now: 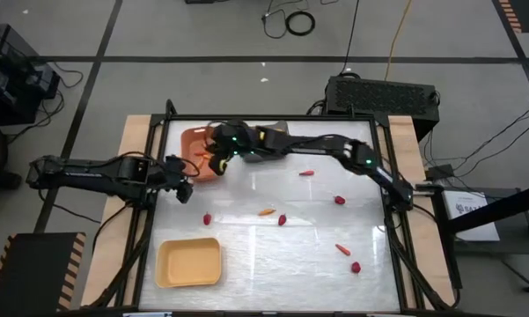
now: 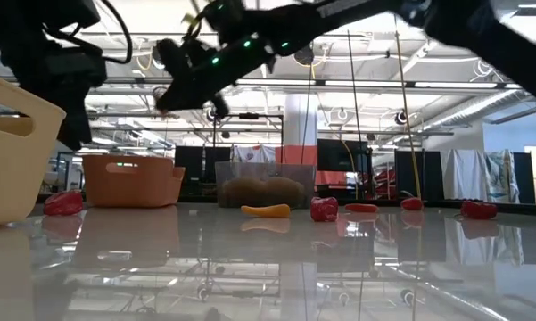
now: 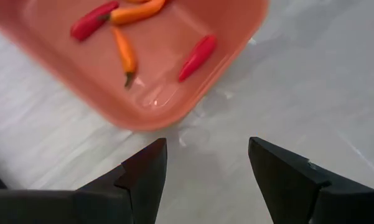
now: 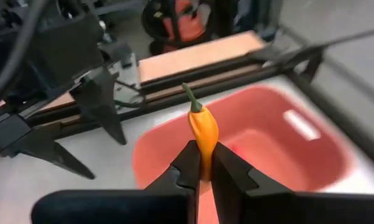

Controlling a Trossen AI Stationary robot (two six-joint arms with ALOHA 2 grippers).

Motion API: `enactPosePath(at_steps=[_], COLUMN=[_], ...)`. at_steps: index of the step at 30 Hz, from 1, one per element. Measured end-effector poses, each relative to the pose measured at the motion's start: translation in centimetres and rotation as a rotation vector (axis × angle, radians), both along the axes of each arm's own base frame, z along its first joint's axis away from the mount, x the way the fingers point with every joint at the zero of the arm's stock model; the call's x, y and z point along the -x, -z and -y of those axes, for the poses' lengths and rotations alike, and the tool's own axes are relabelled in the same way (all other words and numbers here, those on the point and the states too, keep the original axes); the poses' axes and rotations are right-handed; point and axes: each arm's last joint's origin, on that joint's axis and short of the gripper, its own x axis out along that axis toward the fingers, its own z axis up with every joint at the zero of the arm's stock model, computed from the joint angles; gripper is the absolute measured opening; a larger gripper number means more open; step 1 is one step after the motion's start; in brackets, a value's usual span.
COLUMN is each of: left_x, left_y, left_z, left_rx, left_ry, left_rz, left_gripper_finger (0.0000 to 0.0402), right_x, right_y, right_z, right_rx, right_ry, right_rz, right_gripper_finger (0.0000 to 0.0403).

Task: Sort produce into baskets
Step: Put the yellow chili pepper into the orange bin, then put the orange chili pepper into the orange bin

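My right gripper (image 4: 203,163) is shut on a small orange pepper (image 4: 203,127) with a green stem, above the orange-brown basket (image 4: 267,143) at the table's far left (image 1: 194,145). That basket holds several red and orange peppers (image 3: 126,53). My left gripper (image 3: 205,162) is open and empty well above the table, beside the basket's near corner (image 3: 155,115). The dark grey basket (image 1: 268,141) stands at the far edge under my right arm. The pale yellow basket (image 1: 189,262) stands at the near left. Red and orange pieces (image 1: 282,219) lie scattered on the table. My right gripper pinches the pepper's blunt end (image 4: 205,154) between its two fingertips. The fingers lie along the pepper. The rest of the pepper sticks out past the fingertips, with the stem (image 4: 190,96) at its free end. It is lifted clear over the basket's rim.
Loose pieces lie mid-table: an orange one (image 1: 266,211), red ones (image 1: 208,218) (image 1: 340,200) (image 1: 356,267) (image 1: 307,173) and another orange one (image 1: 342,249). The two grippers are close together by the orange-brown basket. Raised rails (image 1: 383,176) run along the table's sides.
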Motion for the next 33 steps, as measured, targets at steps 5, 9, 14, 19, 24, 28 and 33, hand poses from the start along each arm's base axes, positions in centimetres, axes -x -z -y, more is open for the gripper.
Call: enactPosePath(at_steps=[5, 9, 14, 19, 24, 28, 33], left_x=[0.3, 0.3, 0.3, 0.3, 0.1, -0.6, -1.7], left_y=[0.1, 0.1, 0.1, 0.1, 0.0, -0.4, -1.1], left_z=[-0.1, -0.1, -0.2, -0.2, -0.2, 0.0, 0.4], left_rx=[-0.005, -0.025, -0.045, -0.054, -0.055, -0.050, -0.011], left_ry=[-0.049, -0.059, -0.069, -0.073, -0.069, 0.004, 0.103], left_rz=[-0.023, -0.023, -0.021, -0.016, 0.003, 0.067, 0.200], left_gripper_finger=[0.0233, 0.0233, 0.0233, 0.0233, 0.0233, 0.0233, 0.0233], right_x=[-1.5, -1.8, -1.6, -1.3, -0.2, 1.4, 4.5], right_y=[1.6, 2.9, 3.3, 3.5, 2.1, -0.1, -3.0], right_z=[0.7, 0.7, 0.7, 0.8, 0.8, 0.5, -0.5], right_rx=[-0.101, -0.121, -0.129, -0.129, -0.110, -0.096, -0.090], right_ry=[-0.003, 0.005, 0.007, 0.006, -0.008, -0.027, -0.088], right_rz=[-0.059, -0.091, -0.129, -0.173, -0.236, -0.316, -0.473], right_gripper_finger=[0.0025, 0.0048, 0.0089, 0.0123, 0.0138, 0.0139, 0.0139])
